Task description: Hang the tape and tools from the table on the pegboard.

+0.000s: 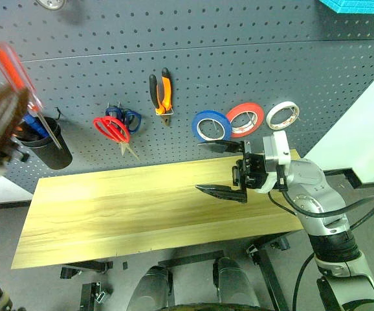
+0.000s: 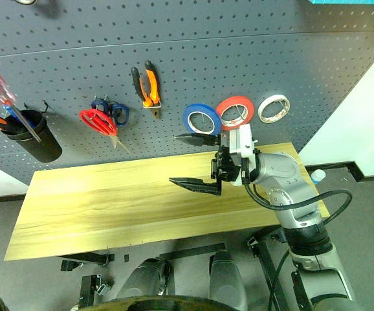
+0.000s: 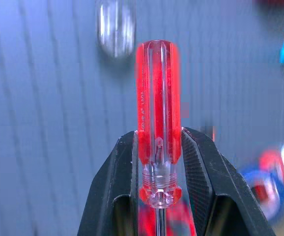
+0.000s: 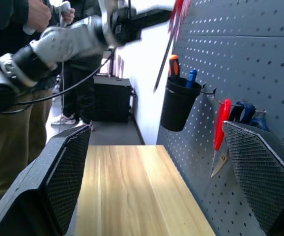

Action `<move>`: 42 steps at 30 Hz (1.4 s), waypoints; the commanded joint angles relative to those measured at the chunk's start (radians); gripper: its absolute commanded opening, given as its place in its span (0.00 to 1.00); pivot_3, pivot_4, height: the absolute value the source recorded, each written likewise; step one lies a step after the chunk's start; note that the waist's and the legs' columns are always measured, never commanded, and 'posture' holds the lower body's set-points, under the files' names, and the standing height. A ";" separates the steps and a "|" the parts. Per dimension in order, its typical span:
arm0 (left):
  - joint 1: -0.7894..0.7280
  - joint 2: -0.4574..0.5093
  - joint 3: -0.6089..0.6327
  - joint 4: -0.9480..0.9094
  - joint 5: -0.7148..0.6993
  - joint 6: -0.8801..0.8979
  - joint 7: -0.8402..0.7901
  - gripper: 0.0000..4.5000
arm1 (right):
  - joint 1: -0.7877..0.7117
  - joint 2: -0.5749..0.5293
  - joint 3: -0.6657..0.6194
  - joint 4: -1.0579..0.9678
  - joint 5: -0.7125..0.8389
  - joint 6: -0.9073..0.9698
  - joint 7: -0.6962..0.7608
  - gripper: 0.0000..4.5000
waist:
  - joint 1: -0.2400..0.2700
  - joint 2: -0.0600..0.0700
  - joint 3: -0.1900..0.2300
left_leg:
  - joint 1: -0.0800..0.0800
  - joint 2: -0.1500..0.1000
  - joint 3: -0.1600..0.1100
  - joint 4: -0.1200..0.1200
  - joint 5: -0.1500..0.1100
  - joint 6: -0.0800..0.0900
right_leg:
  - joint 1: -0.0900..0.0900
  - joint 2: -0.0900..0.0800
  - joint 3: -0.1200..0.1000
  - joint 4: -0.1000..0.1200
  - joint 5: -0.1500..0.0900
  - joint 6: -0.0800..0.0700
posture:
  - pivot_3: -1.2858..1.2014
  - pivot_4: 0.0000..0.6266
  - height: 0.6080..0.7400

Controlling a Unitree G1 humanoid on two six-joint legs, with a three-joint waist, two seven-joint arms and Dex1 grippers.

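Head views: left gripper point(image 1: 6, 110) raised high at far left, clenched on the red screwdriver point(image 1: 15, 68), handle up and blurred, shaft slanting down over the black cup point(image 1: 44, 146) hooked to the pegboard point(image 1: 193, 58). Noted a blue handle inside the cup (orange one seen too, from the right eye). Hung on the pegboard, left to right: red scissors point(image 1: 112, 129) overlapping the blue scissors point(image 1: 127, 118), pliers point(image 1: 162, 92) higher up, then blue tape point(image 1: 211, 126), red roll point(image 1: 245, 118), white roll point(image 1: 282, 115) side by side. Table point(image 1: 129, 207) below, bare wood. Right gripper point(image 1: 220, 167) held over the table's right part, pointing left, released, fingers spread wide with nothing between them.

Left wrist view: both fingers point(image 3: 115, 187) pressed on the clear lower end of the red handle, handle standing up past the fingertips against the blurred pegboard.

Right wrist view: right fingers point(image 4: 68, 172) wide apart, framing the table lengthwise. Seen beyond: cup on the pegboard, screwdriver shaft angled above it, left arm point(image 4: 58, 42) reaching across, red scissors hanging nearer. Persons point(image 4: 19, 98) standing beyond the table's far end.
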 commanded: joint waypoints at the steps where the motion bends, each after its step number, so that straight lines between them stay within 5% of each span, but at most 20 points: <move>1: -0.071 0.048 0.033 0.050 0.021 -0.055 0.028 0.20 | -0.050 0.027 -0.044 -0.058 0.100 0.053 -0.043 1.00 | 0.000 0.000 0.000 | 0.000 0.000 0.000 0.000 0.000 0.000 | 0.000 0.000 0.000 0.000 0.000 0.000 | 0.51 0.15 0.98; 10: -0.174 0.091 -0.061 0.308 0.327 -0.295 0.039 0.20 | -0.077 0.044 -0.053 -0.063 0.123 0.087 -0.076 1.00 | 0.002 0.000 0.000 | 0.000 0.000 0.000 0.000 0.000 0.000 | 0.000 0.001 0.000 0.000 0.000 0.000 | 0.51 0.14 0.98; 23: -0.136 0.030 -0.132 0.470 0.389 -0.409 -0.002 0.20 | -0.059 0.030 -0.055 -0.063 0.094 0.074 -0.078 1.00 | 0.000 -0.001 -0.001 | -0.001 0.000 0.000 0.000 0.000 0.000 | -0.002 0.001 0.000 0.000 0.000 0.000 | 0.51 0.13 0.98; 32: -0.119 0.005 -0.138 0.443 0.366 -0.391 0.007 0.84 | -0.064 0.029 -0.052 -0.076 0.087 0.083 -0.094 1.00 | -0.001 -0.002 -0.002 | -0.001 0.000 0.000 0.000 0.000 0.000 | -0.002 0.001 0.000 0.000 0.000 0.000 | 0.51 0.13 0.98; 36: -0.106 -0.009 -0.119 0.356 0.291 -0.334 0.025 0.84 | -0.065 0.020 -0.055 -0.071 0.079 0.085 -0.099 1.00 | -0.001 -0.002 -0.002 | -0.001 0.000 0.000 0.000 0.000 0.000 | -0.002 0.001 0.000 0.000 0.001 0.000 | 0.51 0.13 0.98; 42: 0.114 -0.030 -0.102 0.116 0.141 -0.208 -0.037 0.84 | -0.024 -0.030 -0.086 -0.045 0.050 0.068 -0.084 1.00 | -0.002 -0.001 -0.002 | -0.001 0.000 0.000 0.000 0.000 0.000 | -0.002 0.000 0.000 0.000 0.000 0.000 | 0.51 0.14 0.98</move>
